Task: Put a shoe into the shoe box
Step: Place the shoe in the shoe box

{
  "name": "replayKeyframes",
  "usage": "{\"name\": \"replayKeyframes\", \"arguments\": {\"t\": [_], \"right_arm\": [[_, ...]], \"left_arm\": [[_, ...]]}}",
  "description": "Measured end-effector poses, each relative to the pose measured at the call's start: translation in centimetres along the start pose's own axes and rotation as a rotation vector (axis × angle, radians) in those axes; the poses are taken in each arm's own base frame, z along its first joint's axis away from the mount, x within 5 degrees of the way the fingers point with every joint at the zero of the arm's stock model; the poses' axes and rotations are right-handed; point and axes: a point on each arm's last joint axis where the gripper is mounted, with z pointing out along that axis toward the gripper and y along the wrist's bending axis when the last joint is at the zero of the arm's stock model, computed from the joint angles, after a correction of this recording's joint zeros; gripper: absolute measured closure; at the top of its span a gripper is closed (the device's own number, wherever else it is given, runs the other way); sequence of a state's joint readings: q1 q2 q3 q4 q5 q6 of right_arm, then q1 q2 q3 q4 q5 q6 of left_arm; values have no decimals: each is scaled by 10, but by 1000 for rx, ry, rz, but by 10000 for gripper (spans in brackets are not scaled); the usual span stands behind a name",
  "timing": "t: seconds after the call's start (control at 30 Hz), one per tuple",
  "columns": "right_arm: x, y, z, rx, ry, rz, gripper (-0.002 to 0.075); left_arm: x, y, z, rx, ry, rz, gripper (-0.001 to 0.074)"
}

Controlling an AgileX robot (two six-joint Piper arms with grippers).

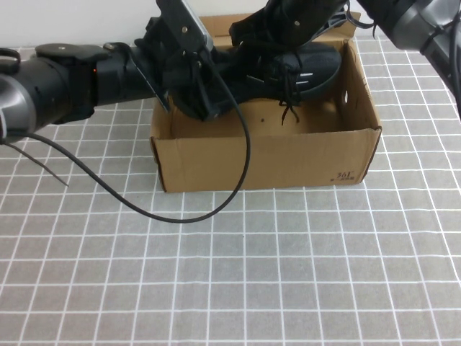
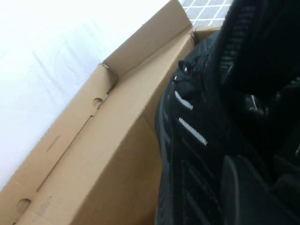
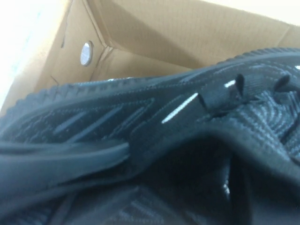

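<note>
The grey table mat with its white grid lines (image 1: 238, 288) fills the near part of the high view, and a thin black cable (image 1: 241, 155) loops down onto it from the left arm. Behind it stands the open brown corrugated cardboard shoe box (image 1: 266, 158), with small dark print on its lower front corner and a round hole in its right wall. The black knit sneaker with white dash marks on its side (image 1: 306, 68) is held above the box's open top, toe toward the right wall, with its black laces dangling into the box. The left gripper (image 1: 198, 90) reaches in from the left over the box's left end, against the shoe's heel end; whether its fingers are closed on the shoe cannot be told. The right gripper (image 1: 292, 25) comes down from the far right onto the shoe's upper, and its finger state likewise cannot be told. Both wrist views are filled by the knit upper with the cardboard walls close behind.
</note>
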State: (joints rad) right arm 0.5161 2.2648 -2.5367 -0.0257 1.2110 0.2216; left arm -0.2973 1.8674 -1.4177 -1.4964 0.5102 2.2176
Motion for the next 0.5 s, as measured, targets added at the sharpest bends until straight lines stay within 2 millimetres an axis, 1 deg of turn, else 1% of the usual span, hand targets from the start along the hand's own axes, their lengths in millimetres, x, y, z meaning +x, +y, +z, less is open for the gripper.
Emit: {"name": "replayKeyframes", "arguments": {"t": [0.07, 0.1, 0.23, 0.3, 0.4, 0.5], "right_arm": [[-1, 0, -2, -10, -2, -10, 691], [-1, 1, -5, -18, -3, -13, 662], [-2, 5, -20, -44, 1, -24, 509], [-2, 5, -26, -44, 2, -26, 452], [-4, 6, -39, -47, -16, -46, 421], [-6, 8, -53, -53, -41, -77, 414]], "left_arm": [[0, 1, 0, -14, 4, 1, 651], [1, 2, 0, -25, 7, -4, 651], [7, 7, 3, -90, 35, 3, 654], [8, 9, 4, -110, 35, 27, 658], [6, 10, 4, -112, 18, 67, 664], [1, 12, 4, -108, -5, 90, 664]]}}
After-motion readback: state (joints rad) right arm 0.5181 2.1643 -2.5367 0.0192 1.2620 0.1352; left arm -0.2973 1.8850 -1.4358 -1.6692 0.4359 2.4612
